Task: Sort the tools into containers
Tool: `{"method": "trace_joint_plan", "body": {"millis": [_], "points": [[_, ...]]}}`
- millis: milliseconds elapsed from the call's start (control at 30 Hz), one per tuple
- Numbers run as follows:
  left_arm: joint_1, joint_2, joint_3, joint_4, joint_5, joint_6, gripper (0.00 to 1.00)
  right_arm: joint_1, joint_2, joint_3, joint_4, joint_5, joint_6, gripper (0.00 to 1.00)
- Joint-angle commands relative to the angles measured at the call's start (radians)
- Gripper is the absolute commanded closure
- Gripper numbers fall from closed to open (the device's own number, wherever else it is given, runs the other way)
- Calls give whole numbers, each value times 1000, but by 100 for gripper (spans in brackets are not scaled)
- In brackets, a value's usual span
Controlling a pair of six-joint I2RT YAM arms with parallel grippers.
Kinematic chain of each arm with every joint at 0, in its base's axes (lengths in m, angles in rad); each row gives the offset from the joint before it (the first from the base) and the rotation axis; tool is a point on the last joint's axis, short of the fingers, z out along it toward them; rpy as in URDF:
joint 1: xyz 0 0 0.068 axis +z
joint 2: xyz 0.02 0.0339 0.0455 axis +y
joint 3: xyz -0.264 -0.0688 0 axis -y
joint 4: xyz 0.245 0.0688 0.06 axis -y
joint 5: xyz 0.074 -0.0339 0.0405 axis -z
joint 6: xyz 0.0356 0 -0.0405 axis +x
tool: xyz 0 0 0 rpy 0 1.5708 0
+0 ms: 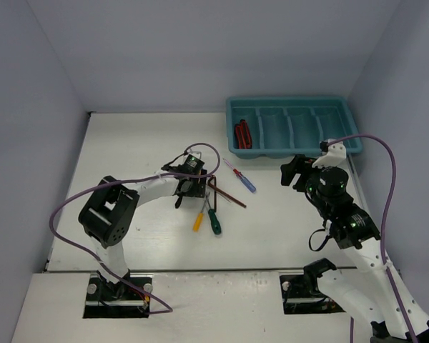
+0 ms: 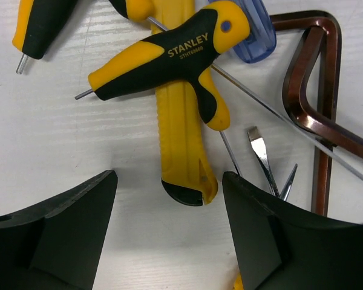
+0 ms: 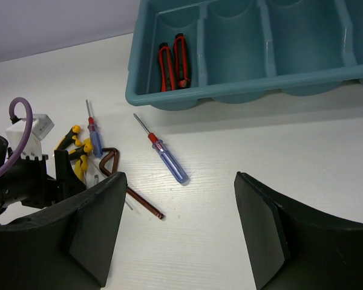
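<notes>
The teal tray [image 1: 293,148] of containers stands at the back right, with two red-and-black tools [image 1: 242,133] in its leftmost compartment. The other tools lie in a pile mid-table. My left gripper [image 2: 169,181] hangs open just over that pile. A yellow-black T-handle [image 2: 169,57] lies across a yellow handle [image 2: 181,145] whose end sits between the fingers. A brown hex key [image 2: 314,103] and screwdriver tips [image 2: 263,157] lie to the right. My right gripper [image 3: 180,181] is open and holds nothing, above bare table near a blue-handled screwdriver [image 3: 168,159]. The tray [image 3: 242,90] is beyond it.
A yellow-handled [image 1: 199,221] and a green-handled screwdriver [image 1: 214,223] lie nearest the arms' bases. A second blue-handled screwdriver [image 3: 95,139] lies beside the pile. The left arm's purple cable [image 1: 129,182] loops over the table. Walls enclose three sides.
</notes>
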Motion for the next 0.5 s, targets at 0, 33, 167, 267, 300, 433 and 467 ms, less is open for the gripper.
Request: {"method": "trace_joint_plan", "body": {"millis": [0, 33, 167, 267, 300, 433, 467], "points": [[3, 26, 45, 9, -29, -38, 32, -2, -12, 2, 40, 8, 12, 31], [3, 32, 50, 3, -33, -39, 32, -2, -14, 2, 39, 9, 13, 31], [1, 45, 53, -6, -39, -46, 42, -2, -18, 4, 35, 12, 10, 31], [3, 48, 45, -1, -39, -47, 56, -2, -18, 5, 32, 12, 9, 31], [3, 48, 41, 1, -39, -46, 61, -2, -17, 6, 31, 12, 8, 31], [2, 31, 36, -20, -39, -27, 89, -2, -12, 12, 29, 9, 5, 31], [2, 16, 40, -41, -40, -17, 97, -2, -12, 15, 28, 8, 4, 31]]}}
